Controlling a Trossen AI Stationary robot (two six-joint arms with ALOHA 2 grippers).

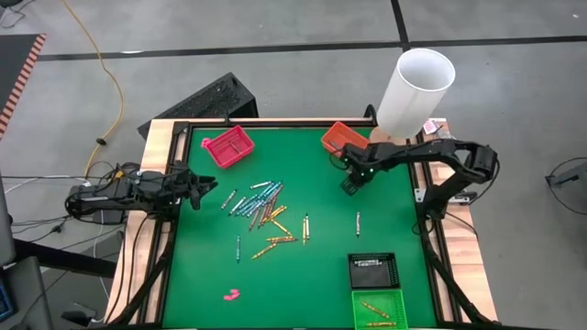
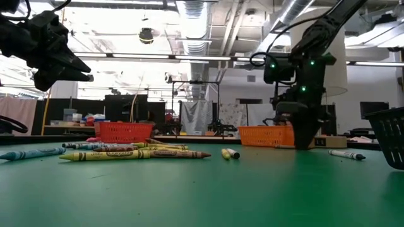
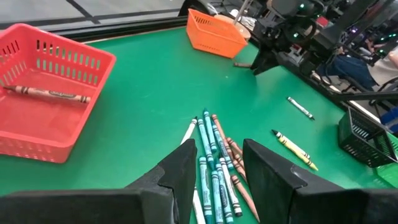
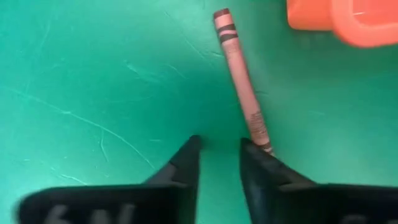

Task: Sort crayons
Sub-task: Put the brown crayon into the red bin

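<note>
Several crayons [image 1: 261,211] lie in a loose pile at the table's middle, flat on the green mat; they also show in the left wrist view [image 3: 214,168]. My left gripper [image 3: 217,165] is open and empty, raised left of the pile [image 2: 63,63]. My right gripper [image 4: 219,152] is narrowly open, pointing down with its tips at the mat, near the orange basket [image 1: 344,137]. A reddish-brown crayon [image 4: 239,74] lies flat on the mat outside the gap, its end beside one finger. My right gripper holds nothing between its fingers. The reddish-brown crayon's near end [image 4: 262,142] lies right against the outer side of one finger [image 4: 252,158]. I cannot tell whether they touch. The crayon lies flat on the mat.
A red basket [image 1: 227,147] at the far left holds one crayon [image 3: 46,93]. A black tray [image 1: 371,269] and a green tray [image 1: 376,310] with crayons stand near right. A white cylinder [image 1: 417,87] stands far right. Single crayons [image 1: 358,222] and a pink lump [image 1: 231,294] lie apart.
</note>
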